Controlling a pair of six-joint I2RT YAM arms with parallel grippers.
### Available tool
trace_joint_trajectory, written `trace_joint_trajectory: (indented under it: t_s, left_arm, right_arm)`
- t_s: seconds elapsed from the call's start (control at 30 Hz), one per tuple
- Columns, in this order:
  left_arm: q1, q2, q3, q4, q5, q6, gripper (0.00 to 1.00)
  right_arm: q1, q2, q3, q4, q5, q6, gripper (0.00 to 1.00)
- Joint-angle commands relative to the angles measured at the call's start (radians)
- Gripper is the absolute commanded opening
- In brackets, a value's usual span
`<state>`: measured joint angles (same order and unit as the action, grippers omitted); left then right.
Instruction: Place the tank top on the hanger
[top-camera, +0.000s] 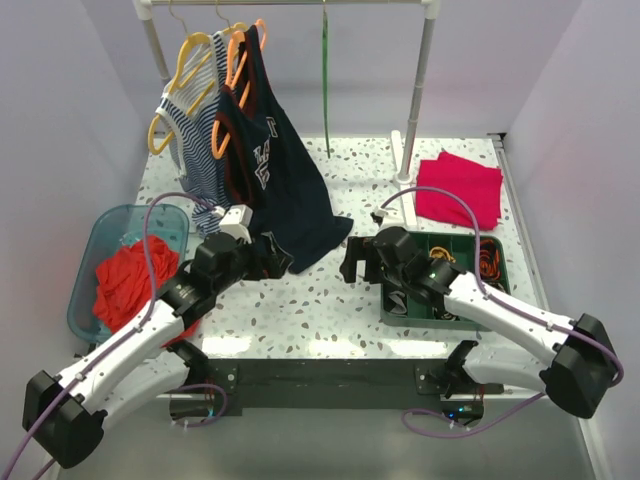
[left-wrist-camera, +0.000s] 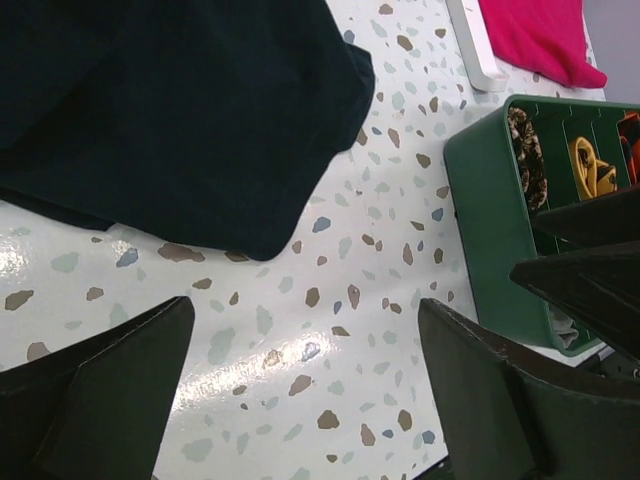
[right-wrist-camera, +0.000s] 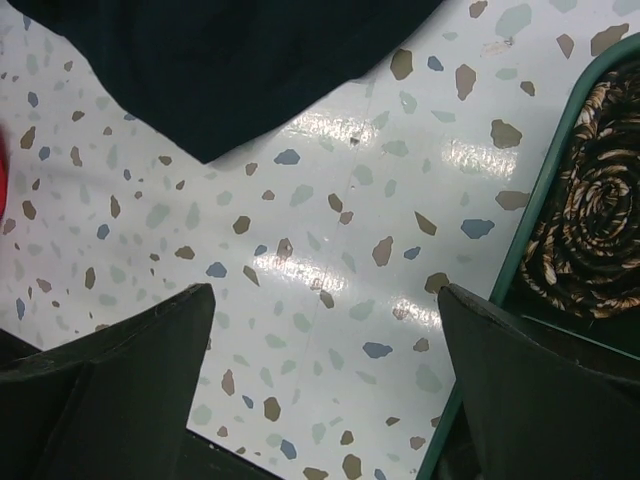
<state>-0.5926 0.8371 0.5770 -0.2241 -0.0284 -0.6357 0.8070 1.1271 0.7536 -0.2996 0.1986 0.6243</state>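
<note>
The red-orange tank top (top-camera: 125, 282) lies crumpled in a translucent blue bin (top-camera: 95, 245) at the table's left edge. The green hanger (top-camera: 324, 85) hangs edge-on from the rail at the back, right of the other clothes. My left gripper (top-camera: 277, 263) is open and empty over the table, right of the bin, just below the navy top's hem. My right gripper (top-camera: 349, 262) is open and empty, facing the left one across a short gap. The left wrist view (left-wrist-camera: 305, 390) and the right wrist view (right-wrist-camera: 325, 380) show only speckled table between the fingers.
A navy tank top (top-camera: 270, 175) on an orange hanger and a striped top (top-camera: 195, 140) on a yellow hanger hang at the back left. A magenta cloth (top-camera: 460, 188) lies back right. A green organiser tray (top-camera: 400, 310) sits under the right arm. The rack's post (top-camera: 418, 90) stands behind.
</note>
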Motion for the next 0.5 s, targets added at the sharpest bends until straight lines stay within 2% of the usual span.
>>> trace_joint_trajectory:
  t_s: [0.0,0.13,0.3,0.47]
  left_arm:
    - [-0.006,-0.018,0.075,-0.021,-0.076,-0.018,1.0]
    - [-0.004,-0.009,0.115,-0.102,-0.149,-0.061,1.0]
    - [-0.004,-0.006,0.158,-0.213,-0.284,-0.201,1.0]
    - [0.023,0.072,0.32,-0.616,-0.627,-0.526,1.0]
  right_arm:
    - [0.006,-0.059,0.033,0.007,0.03,-0.015,0.99]
    - [0.004,-0.079,0.033,-0.009,0.028,-0.035,0.99]
    - [0.004,-0.121,0.036,-0.03,0.032,-0.067,0.99]
    - [0.004,-0.139,0.043,-0.029,0.019,-0.09,0.99]
